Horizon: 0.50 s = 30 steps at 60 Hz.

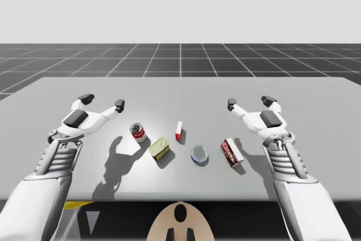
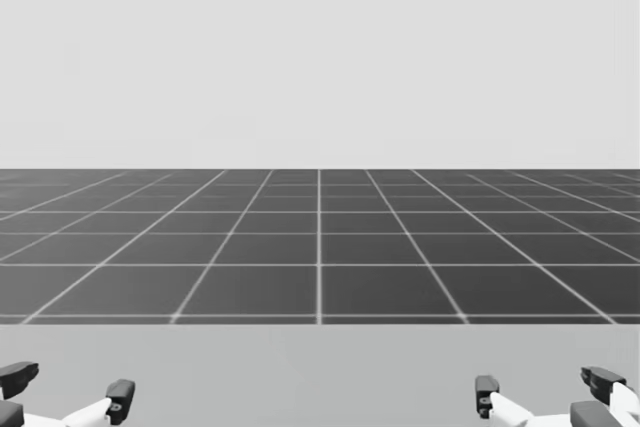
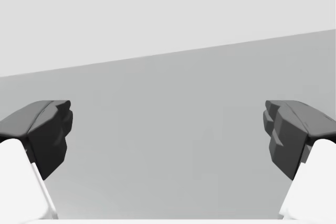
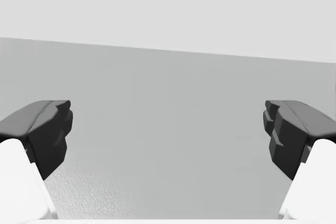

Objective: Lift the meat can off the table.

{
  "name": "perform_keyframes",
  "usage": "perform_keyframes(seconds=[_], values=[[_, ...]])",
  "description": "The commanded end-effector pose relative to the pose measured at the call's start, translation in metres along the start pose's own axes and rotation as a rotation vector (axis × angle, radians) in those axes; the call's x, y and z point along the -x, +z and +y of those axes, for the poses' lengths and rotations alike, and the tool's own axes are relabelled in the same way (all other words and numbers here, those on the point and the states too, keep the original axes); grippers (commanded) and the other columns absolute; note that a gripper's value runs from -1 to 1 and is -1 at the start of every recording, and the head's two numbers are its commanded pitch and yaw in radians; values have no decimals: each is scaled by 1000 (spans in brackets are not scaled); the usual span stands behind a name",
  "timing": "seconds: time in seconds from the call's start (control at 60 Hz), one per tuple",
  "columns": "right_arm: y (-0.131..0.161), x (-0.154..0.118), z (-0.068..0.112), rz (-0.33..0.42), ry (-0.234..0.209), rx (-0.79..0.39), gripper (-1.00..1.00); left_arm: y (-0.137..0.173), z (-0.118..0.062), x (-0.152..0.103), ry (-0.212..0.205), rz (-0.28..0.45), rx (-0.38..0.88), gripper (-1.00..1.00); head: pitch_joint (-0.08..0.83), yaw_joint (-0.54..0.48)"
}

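Our left gripper (image 1: 102, 101) and right gripper (image 1: 250, 101) hover wide open, holding nothing, above the table (image 1: 180, 91). We find the yellowish meat can (image 1: 159, 148) resting on the table between the red round can (image 1: 137, 132) and the flat blue can (image 1: 198, 154), well apart from both grippers

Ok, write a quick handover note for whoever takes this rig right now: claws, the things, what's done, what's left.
Left claw: open, holding nothing, over the grey table beyond the red-labelled round can.
Right claw: open, holding nothing, beyond the red rectangular box.
Meat can: the yellow-green rectangular tin lies on the table between the red-labelled round can and the flat blue round tin, with the small red-and-white box behind it.
Done: nothing, tin untouched.
Left: reach it, probably with the nearer left arm, close on it, lift.
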Motion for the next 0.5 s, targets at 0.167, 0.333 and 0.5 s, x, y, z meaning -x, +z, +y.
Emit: perform_keyframes(seconds=[0.167,0.333,0.5], values=[[4,-8,-3,-2,-10,32,-1000,0,0,0,-4,-2,-2,-1000,68,0],[1,-5,-5,-6,5,61,-1000,0,-1,0,-7,-1,1,-1000,225,-24],[0,-5,-4,-14,18,65,-1000,0,-1,0,-11,-5,3,-1000,361,-41]])
